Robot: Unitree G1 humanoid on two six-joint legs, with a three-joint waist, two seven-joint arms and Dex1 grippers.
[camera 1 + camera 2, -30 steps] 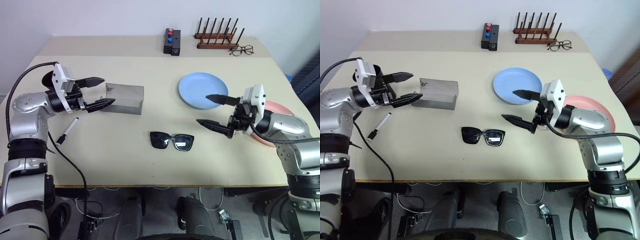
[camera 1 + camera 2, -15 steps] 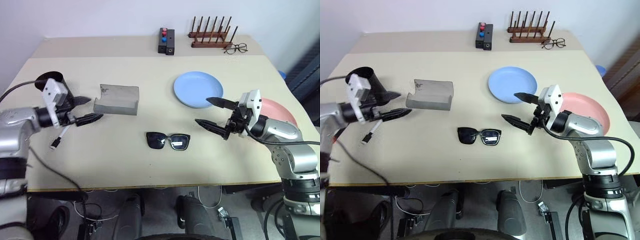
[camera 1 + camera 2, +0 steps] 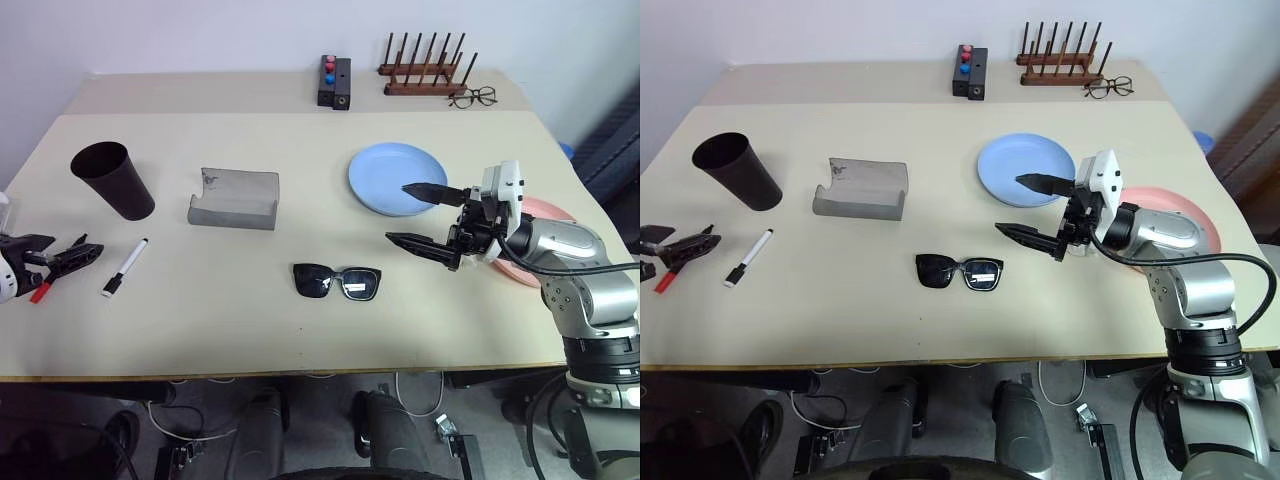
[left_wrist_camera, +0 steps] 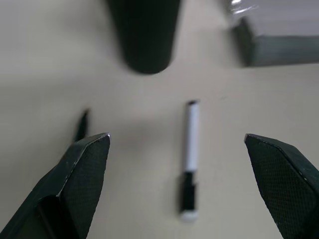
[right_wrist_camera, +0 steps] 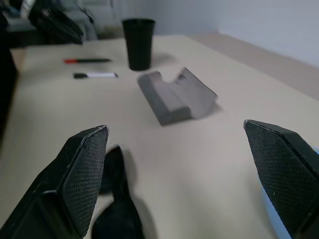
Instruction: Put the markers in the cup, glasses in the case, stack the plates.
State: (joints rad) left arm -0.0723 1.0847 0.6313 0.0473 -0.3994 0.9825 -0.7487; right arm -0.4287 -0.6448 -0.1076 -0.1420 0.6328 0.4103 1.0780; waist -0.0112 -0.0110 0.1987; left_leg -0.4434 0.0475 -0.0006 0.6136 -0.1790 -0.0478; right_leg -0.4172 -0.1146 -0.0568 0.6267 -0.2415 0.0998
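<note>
**Desk laid out, both grippers empty**

Sunglasses (image 3: 343, 282) lie folded near the front middle of the desk (image 3: 250, 320), lenses up, touching nothing. Behind them to the left sits the grey case (image 3: 234, 199), open like a trough, and further left the black cup (image 3: 113, 180) stands upright. A white marker (image 3: 124, 267) with a dark end lies flat in front of the cup, well apart from it. Just beside it, toward the desk's left edge, a second marker (image 3: 667, 277) with a red end lies partly under the left gripper (image 3: 55, 255), whose fingers are spread wide and hold nothing; they hang low at that edge, and the white marker shows between them in the wrist view.

The right gripper (image 3: 420, 215) hovers above the desk between the sunglasses and the light blue plate (image 3: 400, 178), pointing left, its fingers wide apart and empty. The pink plate (image 3: 1175, 225) lies behind that arm, largely hidden by it. At the back edge stand a black block (image 3: 334, 82), a wooden rack (image 3: 430, 72) and clear spectacles (image 3: 473, 97).
</note>
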